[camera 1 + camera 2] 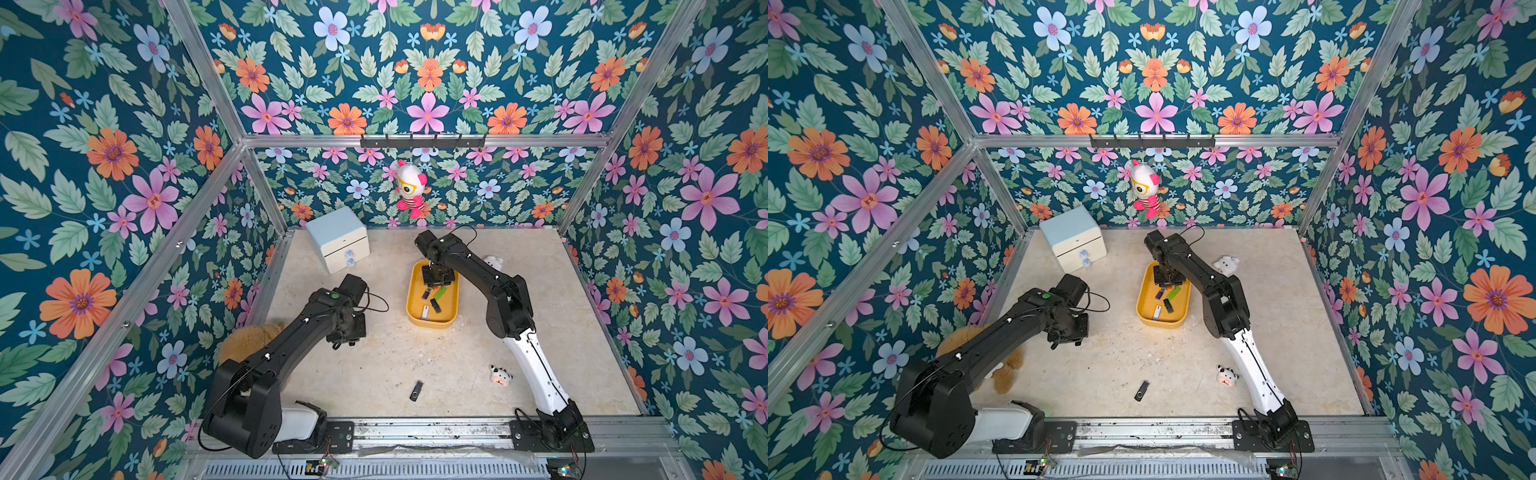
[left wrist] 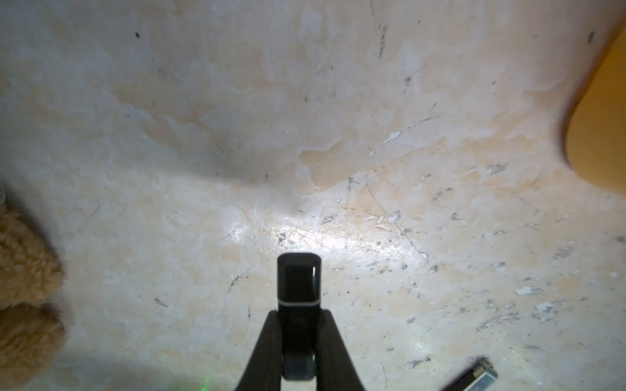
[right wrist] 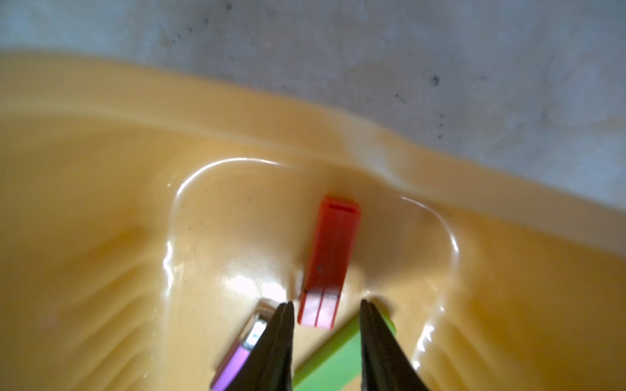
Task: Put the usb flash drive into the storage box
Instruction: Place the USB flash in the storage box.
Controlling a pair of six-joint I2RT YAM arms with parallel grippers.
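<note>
Top views: five drives boxed, two outside

Your left gripper (image 2: 298,313) hangs over bare table (image 1: 374,365), clamped on a black drive (image 2: 298,287). Nearer the front, a second black drive (image 1: 416,390) lies loose on the table. Right of both, the yellow box (image 1: 432,323) holds a purple drive (image 1: 426,294), a green drive (image 1: 440,293), a white drive (image 1: 424,312) and a dark drive (image 1: 435,306). Your right gripper (image 3: 325,304) sits low over its far end, jaws parted, a red drive (image 3: 333,257) lying free beneath. Two deliveries look left to make.

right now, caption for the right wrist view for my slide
Right gripper open over a red flash drive inside the yellow storage box.
</note>
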